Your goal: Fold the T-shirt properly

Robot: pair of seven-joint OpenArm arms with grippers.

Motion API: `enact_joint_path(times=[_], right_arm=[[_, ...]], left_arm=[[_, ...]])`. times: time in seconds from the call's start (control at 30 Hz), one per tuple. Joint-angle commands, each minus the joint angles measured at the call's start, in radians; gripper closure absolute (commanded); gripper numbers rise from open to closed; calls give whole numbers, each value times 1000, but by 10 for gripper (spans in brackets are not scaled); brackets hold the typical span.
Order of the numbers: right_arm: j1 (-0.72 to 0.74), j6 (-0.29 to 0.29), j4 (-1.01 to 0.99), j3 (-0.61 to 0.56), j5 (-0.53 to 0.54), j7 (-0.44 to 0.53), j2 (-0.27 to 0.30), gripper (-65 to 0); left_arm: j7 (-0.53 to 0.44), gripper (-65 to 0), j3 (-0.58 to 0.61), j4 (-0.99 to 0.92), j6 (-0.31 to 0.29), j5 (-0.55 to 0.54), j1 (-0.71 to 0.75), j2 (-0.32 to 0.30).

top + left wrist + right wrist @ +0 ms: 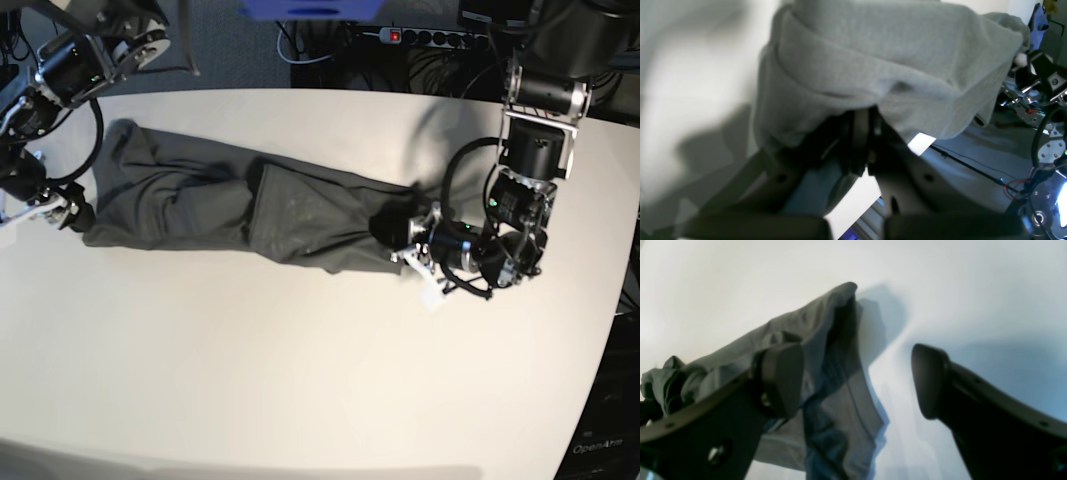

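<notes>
I see the T-shirt (240, 205), thin soft dark cloth, stretched in a long rumpled band across the far half of the white table (300, 380). My left gripper (395, 240) is clamped on its bunched end toward the table's right edge. My right gripper (70, 212) stands spread apart at the other end, near the left edge, holding nothing.

Both arms are built of black cylindrical joint housings with silver metal brackets. The left arm (525, 150) carries looping black cables and a small green light near its wrist. The right gripper (857, 380) has matte black fingers (781, 378) with rounded oval pads, screw holes dotting the flat finger bodies.
</notes>
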Motion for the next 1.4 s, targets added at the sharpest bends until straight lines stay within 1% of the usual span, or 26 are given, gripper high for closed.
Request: enact_joint_path(times=[0.0, 0.23, 0.37, 0.43, 0.5, 0.77, 0.87, 0.97, 1.1, 1.37], right_arm=[[13, 13, 14, 1, 27, -13, 19, -499], [-13, 16, 11, 0, 28, -13, 13, -499], [-20, 17, 11, -2, 28, -13, -14, -499], [-30, 37, 11, -8, 28, -13, -28, -499], [-32, 40, 11, -8, 28, -13, -45, -499], [-32, 40, 11, -17, 28, -13, -67, -499], [-35, 40, 11, -17, 28, -13, -91, -499], [-46, 42, 11, -37, 28, -13, -102, -499], [-46, 42, 11, -74, 28, -13, -103, -499], [-47, 42, 11, -111, 28, -13, -105, -499]], left_arm=[[13, -20, 5, -7, 32, 133, 8, -19], [11, -20, 3, -7, 33, 129, 6, -19], [8, -20, 3, -7, 33, 130, 6, -19], [8, -20, 3, -7, 35, 129, 6, -19], [8, -20, 3, -7, 35, 129, 6, -19], [8, -20, 3, -7, 35, 127, 6, -19], [8, -20, 3, -7, 35, 127, 6, -19], [10, -20, 3, -7, 35, 127, 6, -19], [10, -20, 3, -7, 33, 127, 6, -19], [7, -20, 3, -7, 32, 127, 6, -19]])
